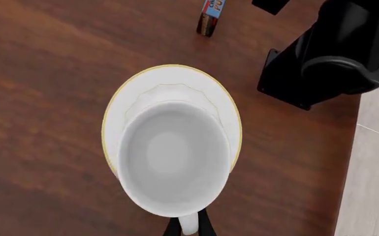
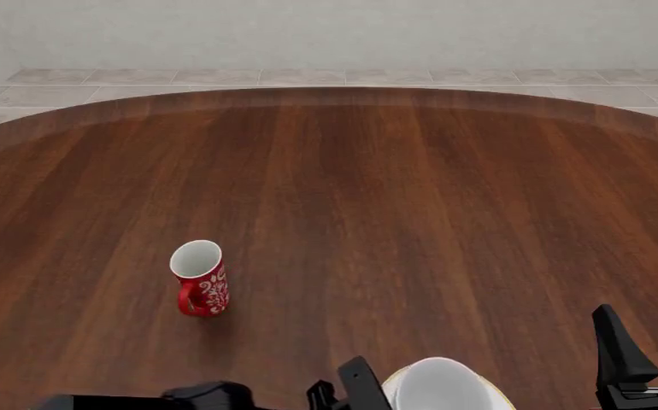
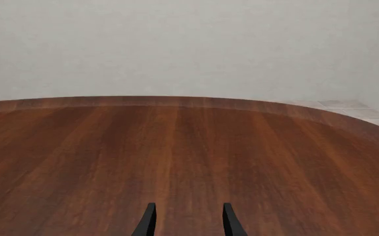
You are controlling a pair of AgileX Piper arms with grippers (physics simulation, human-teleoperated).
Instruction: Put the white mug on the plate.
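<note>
My left gripper [image 1: 188, 227] pinches the mug's [image 1: 173, 162] handle, holding the upright mug directly above the plate [image 1: 170, 81], offset toward its near rim, while my right gripper [image 3: 187, 221] hangs spread and empty.

Glossy white ceramic is seen in the white mug [image 1: 173, 162] and plate [image 1: 176, 81]; the surface [image 2: 397, 196] is polished dark wood.

Front view high, facing 12 o'clock over table [image 2: 420, 213], left wrist looking straight down, close, sharing plate [image 1: 120, 105] at 6 o'clock, right wrist low, level, facing far wall [image 3: 189, 44].
</note>
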